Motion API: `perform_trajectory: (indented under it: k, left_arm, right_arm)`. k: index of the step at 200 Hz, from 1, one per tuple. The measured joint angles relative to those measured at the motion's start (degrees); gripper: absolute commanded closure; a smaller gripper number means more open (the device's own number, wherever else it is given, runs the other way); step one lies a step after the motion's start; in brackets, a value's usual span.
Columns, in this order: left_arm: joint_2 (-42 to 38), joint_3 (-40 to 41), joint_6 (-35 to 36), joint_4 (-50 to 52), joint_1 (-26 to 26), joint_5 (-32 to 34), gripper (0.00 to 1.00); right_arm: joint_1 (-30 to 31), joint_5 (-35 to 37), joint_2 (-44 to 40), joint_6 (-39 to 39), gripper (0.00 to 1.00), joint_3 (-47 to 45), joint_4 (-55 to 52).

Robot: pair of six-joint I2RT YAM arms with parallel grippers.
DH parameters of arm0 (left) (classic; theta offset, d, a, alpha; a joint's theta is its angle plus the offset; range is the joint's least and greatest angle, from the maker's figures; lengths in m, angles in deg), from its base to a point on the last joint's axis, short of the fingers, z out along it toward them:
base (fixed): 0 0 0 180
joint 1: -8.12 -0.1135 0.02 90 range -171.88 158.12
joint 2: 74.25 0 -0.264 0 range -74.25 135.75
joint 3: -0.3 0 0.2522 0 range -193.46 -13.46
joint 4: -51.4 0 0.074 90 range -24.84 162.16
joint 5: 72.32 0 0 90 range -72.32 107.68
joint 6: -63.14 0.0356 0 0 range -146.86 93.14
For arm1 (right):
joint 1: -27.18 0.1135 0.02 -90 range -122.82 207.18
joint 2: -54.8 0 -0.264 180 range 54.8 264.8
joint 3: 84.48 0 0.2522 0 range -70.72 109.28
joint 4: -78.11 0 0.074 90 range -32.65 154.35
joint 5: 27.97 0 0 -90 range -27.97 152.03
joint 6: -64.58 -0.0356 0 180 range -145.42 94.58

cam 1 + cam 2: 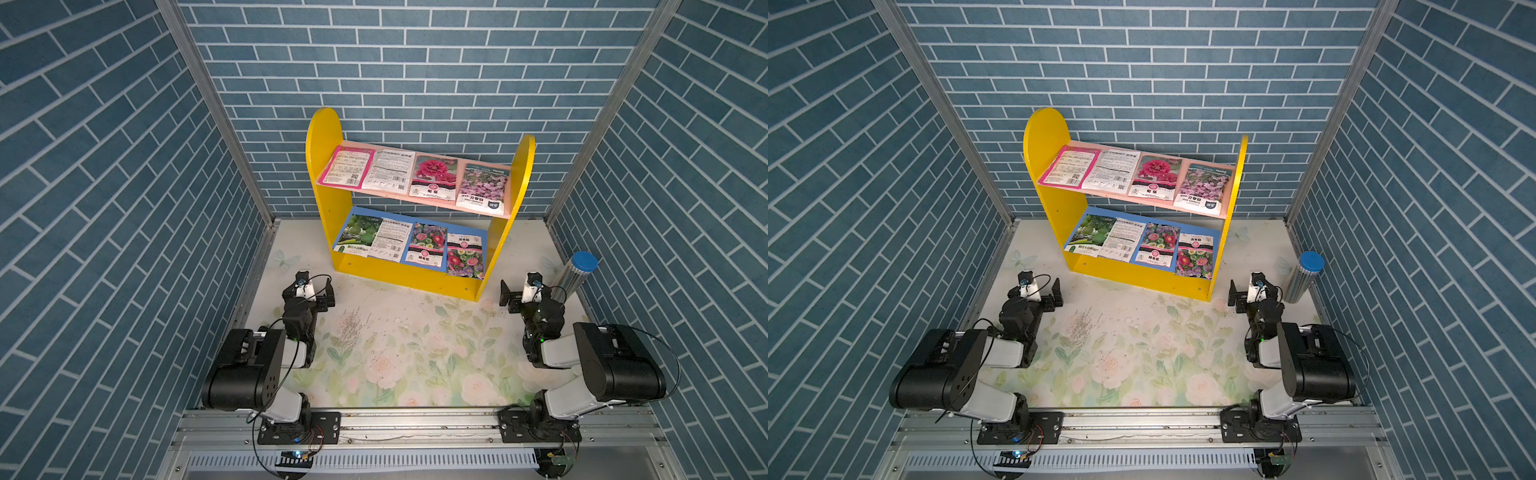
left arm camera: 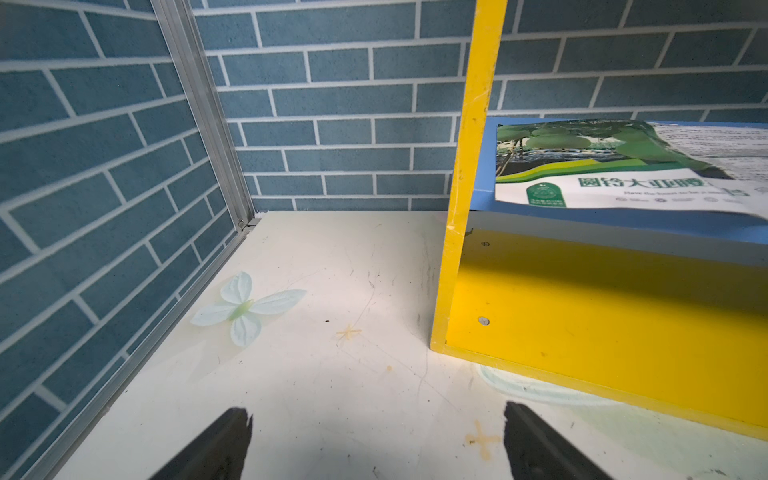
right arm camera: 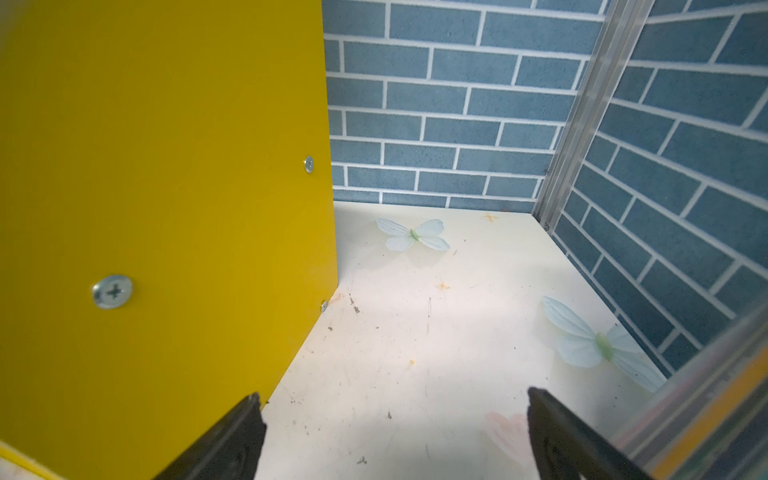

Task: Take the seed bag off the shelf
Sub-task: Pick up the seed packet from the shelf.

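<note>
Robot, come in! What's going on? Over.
Left gripper, right gripper: open, empty. Eight printed seed bags lie on yellow two-tier wooden shelf, untouched. Nothing blocks them.

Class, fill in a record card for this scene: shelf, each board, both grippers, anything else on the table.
Shelf: small two-tier wooden shelf, yellow side panels, on floral-print table
Upper board: pale pink board, four flat printed seed bags in a row
Lower board: blue board, four more seed bags
Left gripper: open, empty, before the shelf
Right gripper: open, empty, beside the shelf's side panel
Other: upright silver cylinder, blue cap
</note>
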Motion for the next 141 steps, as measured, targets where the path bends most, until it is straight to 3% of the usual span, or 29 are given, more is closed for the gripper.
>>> perform_trajectory:
  k: [33,58,106,141]
  left_arm:
    - [-0.2,-0.5,0.0,1.3,0.0,0.0,0.00]
    - [-2.4,-6.2,0.3,9.9,0.6,0.3,0.00]
    - [-13.2,-10.1,0.0,18.9,4.1,3.2,0.00]
    - [-19.6,-17.4,-0.5,29.4,11.5,5.6,0.00]
  right_arm:
    - [0.0,0.0,0.0,0.0,0.00,0.0,0.0]
    - [0.1,0.8,-1.8,0.0,0.00,-0.2,-1.2]
    - [3.4,6.4,-19.9,0.3,0.00,0.9,-13.8]
    - [8.5,11.6,-34.0,-0.4,0.00,5.9,-29.8]
